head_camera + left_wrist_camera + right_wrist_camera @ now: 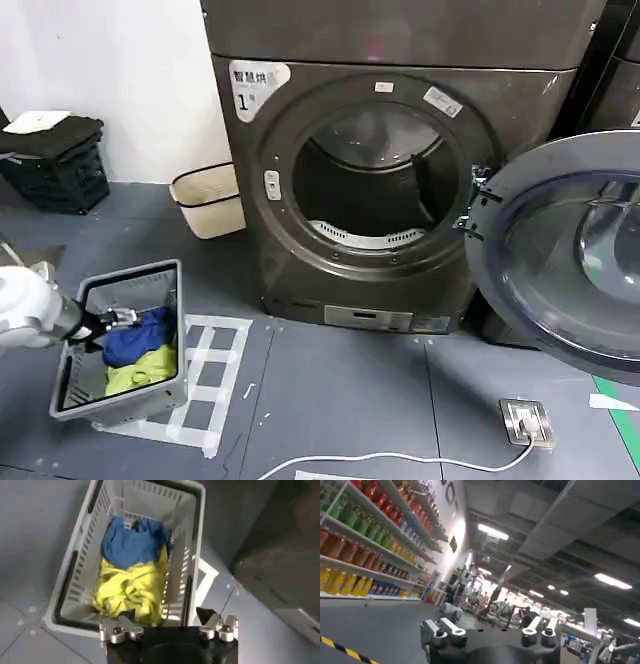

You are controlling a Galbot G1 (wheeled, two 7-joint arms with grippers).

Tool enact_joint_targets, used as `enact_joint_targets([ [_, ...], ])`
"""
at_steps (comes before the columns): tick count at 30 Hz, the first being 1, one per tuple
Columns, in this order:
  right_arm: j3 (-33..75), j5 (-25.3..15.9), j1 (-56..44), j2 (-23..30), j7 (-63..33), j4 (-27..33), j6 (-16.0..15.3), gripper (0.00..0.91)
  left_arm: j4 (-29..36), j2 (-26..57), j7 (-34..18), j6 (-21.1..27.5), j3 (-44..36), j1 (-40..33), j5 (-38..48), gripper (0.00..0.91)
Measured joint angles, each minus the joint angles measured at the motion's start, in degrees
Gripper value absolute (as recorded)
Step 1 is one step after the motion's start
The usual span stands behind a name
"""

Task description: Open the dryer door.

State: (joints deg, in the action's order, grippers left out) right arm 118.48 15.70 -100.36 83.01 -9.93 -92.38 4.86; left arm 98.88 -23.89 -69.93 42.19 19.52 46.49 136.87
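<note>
The dryer door [570, 260], a wide grey ring round dark glass, stands swung wide open at the right of the grey machine stickered "1" [250, 85]. The round drum opening [375, 180] is bare. My left gripper [118, 320] hovers far to the left, over a grey laundry basket [165, 275] that holds blue and yellow clothes. In the left wrist view the left gripper [165, 615] is open above the basket rim [75, 625], with nothing between its fingers. The right gripper [490, 615] is open, holds nothing and points away into the room.
A beige bin [208, 200] stands left of the dryer and a black crate [55, 160] sits by the wall. White tape squares [215, 370] mark the floor beside the basket. A floor socket [527, 420] with a white cable lies front right.
</note>
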Motion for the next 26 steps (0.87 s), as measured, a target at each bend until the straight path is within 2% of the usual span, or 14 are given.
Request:
enact_joint_targets([
  [26,0.15,-0.57,-0.08,0.24,0.26,0.04,0.79,0.907,-3.61,-2.23,0.05,0.00,-1.35,-2.33,-1.04,0.907],
])
